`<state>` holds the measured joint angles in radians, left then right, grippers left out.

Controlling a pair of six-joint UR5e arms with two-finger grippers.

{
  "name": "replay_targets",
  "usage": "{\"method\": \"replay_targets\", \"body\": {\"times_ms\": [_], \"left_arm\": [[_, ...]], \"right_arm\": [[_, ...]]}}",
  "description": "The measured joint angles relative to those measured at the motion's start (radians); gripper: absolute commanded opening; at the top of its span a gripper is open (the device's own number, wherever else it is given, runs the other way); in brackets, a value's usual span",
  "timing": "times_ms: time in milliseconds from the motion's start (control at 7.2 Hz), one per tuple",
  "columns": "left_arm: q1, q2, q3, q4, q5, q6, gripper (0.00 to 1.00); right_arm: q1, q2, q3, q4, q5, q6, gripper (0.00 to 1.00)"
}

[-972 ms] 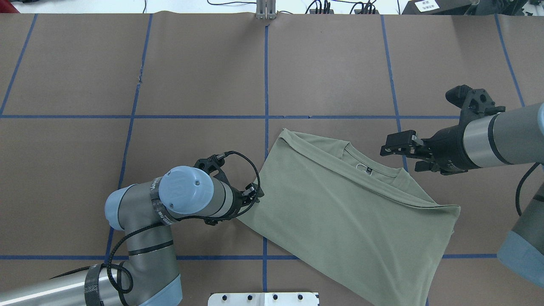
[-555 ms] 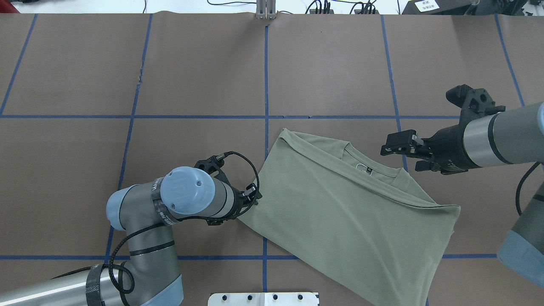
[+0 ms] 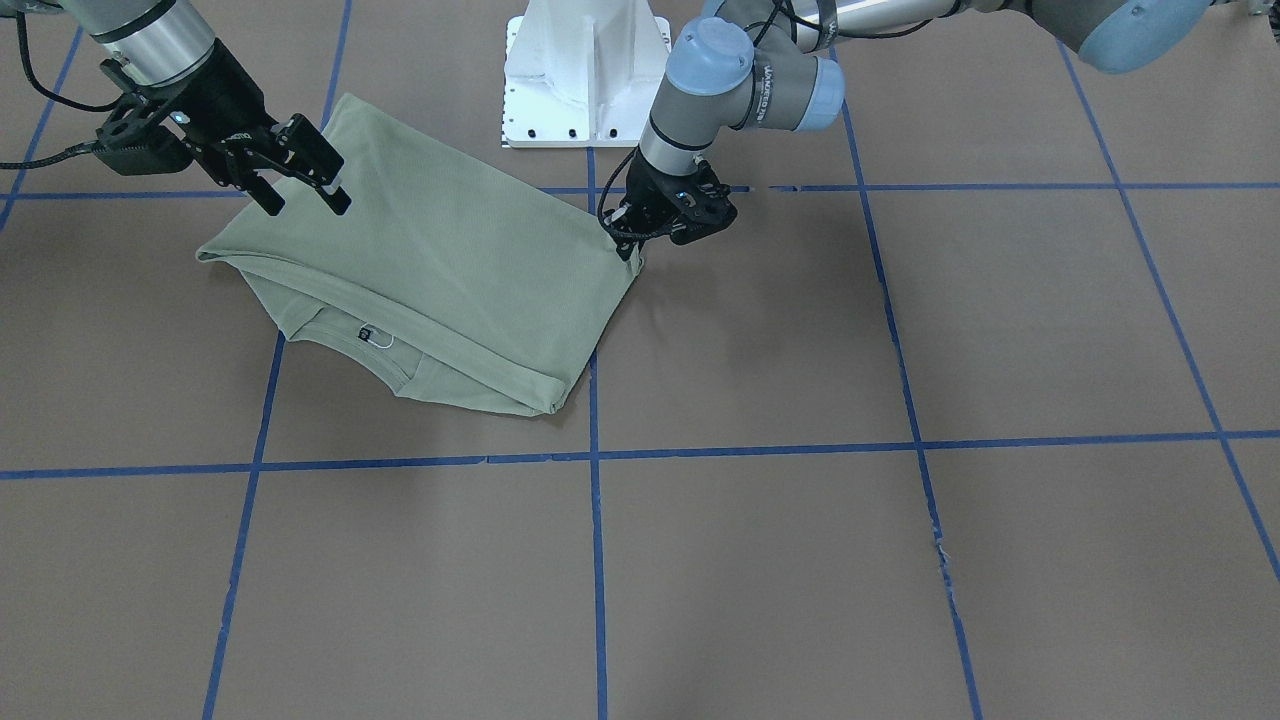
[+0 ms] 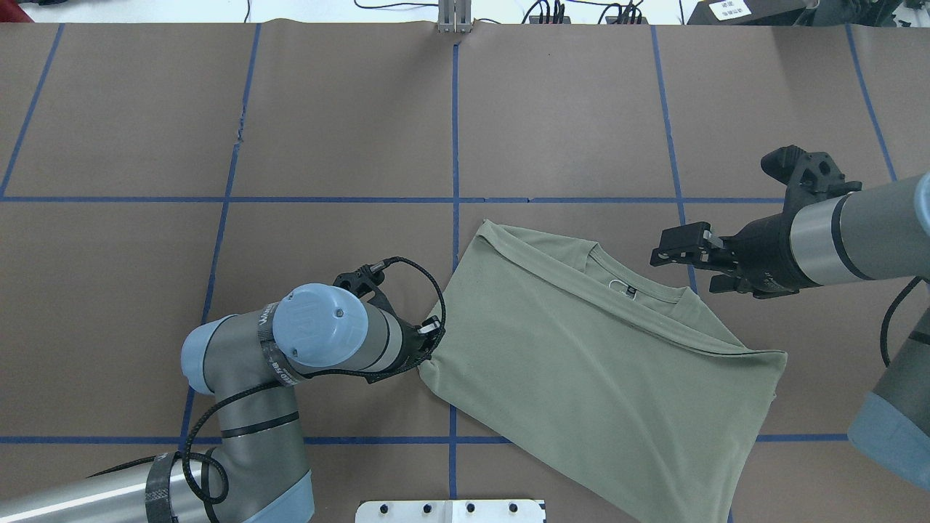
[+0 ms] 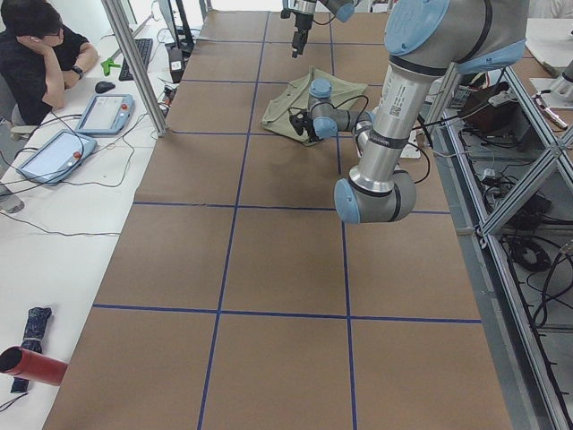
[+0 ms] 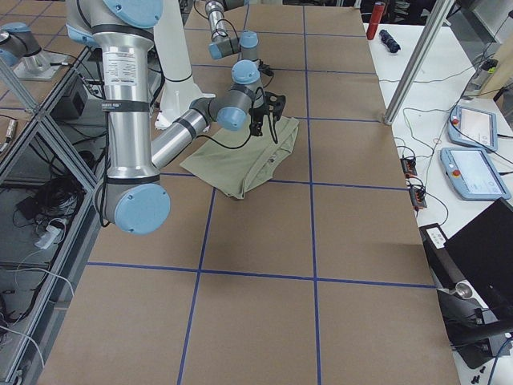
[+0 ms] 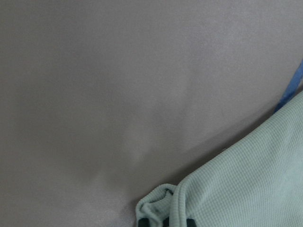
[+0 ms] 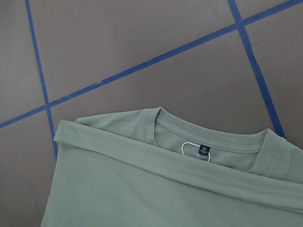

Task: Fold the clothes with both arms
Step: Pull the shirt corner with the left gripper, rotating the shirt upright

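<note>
Pinching a bunched corner (image 7: 158,208) of the sage-green shirt (image 4: 596,363), which lies folded on the table (image 4: 327,131) near the robot's base, the left gripper (image 4: 429,341) might lose it or skew the fold when pulling, since the right gripper (image 4: 662,248) hangs wide open, empty, by the collar (image 4: 597,256). Versus a second ago, that corner's pulled inward a bit; the right gripper hasn't budged.

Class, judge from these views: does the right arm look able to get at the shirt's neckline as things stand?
Probably yes. The right gripper hangs open near the neckline of the shirt, nothing lies between them, and the left gripper is at the shirt's opposite corner.
</note>
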<state>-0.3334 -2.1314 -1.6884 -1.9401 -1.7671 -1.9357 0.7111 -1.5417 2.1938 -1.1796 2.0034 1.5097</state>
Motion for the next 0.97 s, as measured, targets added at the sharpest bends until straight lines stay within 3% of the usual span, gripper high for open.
{"method": "replay_targets", "body": {"times_ms": [555, 972], "left_arm": [[-0.087, 0.007, -0.02, -0.006, 0.001, 0.039, 0.0], [-0.183, 0.006, 0.028, -0.009, 0.019, 0.087, 0.0]], "right_arm": [[0.01, 0.0, 0.0, 0.001, 0.0, 0.0, 1.0], [0.016, 0.0, -0.004, 0.002, -0.001, 0.0, 1.0]]}}
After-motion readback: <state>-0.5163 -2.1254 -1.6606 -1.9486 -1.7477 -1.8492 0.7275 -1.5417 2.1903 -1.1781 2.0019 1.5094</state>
